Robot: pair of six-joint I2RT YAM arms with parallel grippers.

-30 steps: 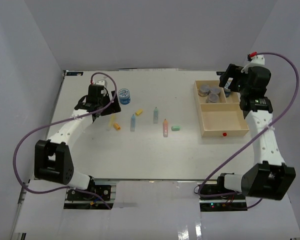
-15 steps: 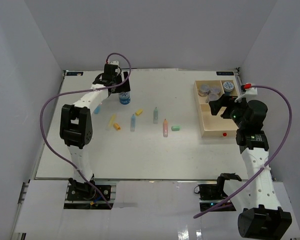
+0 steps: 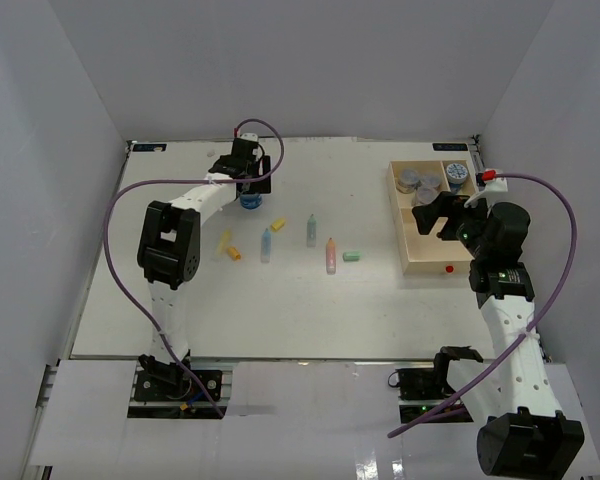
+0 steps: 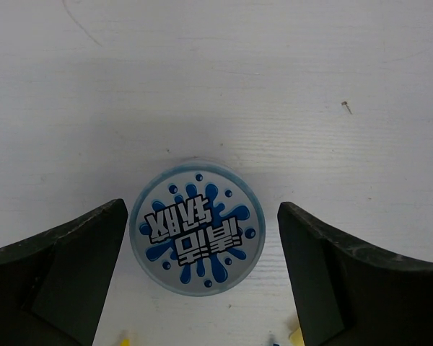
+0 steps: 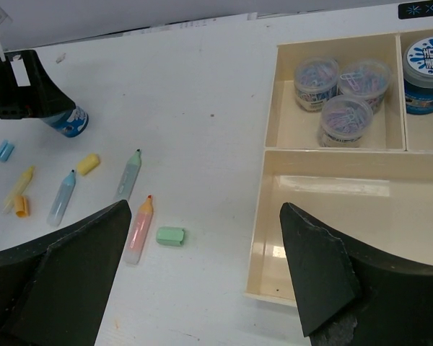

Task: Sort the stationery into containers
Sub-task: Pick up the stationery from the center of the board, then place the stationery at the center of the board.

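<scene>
- The left gripper (image 4: 198,245) has its two dark fingers (image 4: 58,267) spread wide, one on each side of a small round tub with a blue-and-white splash-printed lid (image 4: 198,237); a gap shows between each finger and the tub, so nothing is pinched
- That tub stands upright on the white table (image 3: 280,300), near the far edge and left of the middle, with the left arm stretched out over it
- The right gripper (image 5: 202,288) also has its fingers spread apart and holds nothing; it hangs above the near left part of the light wooden tray (image 5: 332,155)
- The tray sits by the far right corner of the table; its far left small section holds three clear round tubs of pastel clips (image 5: 343,90), the small section to its right holds another blue-and-white lidded tub (image 5: 427,65), and the larger near section has a bare floor where it shows
- Loose on the table between the left gripper and the tray lie a pink marker with an orange tip (image 5: 139,227), a green block (image 5: 170,236) just beside it, a grey-green marker (image 5: 128,173), a pale blue marker (image 5: 61,198), a yellow block (image 5: 88,163), a yellow marker (image 5: 19,186) with an orange cap (image 5: 21,207) near its end, and a small blue block (image 5: 4,151)
</scene>
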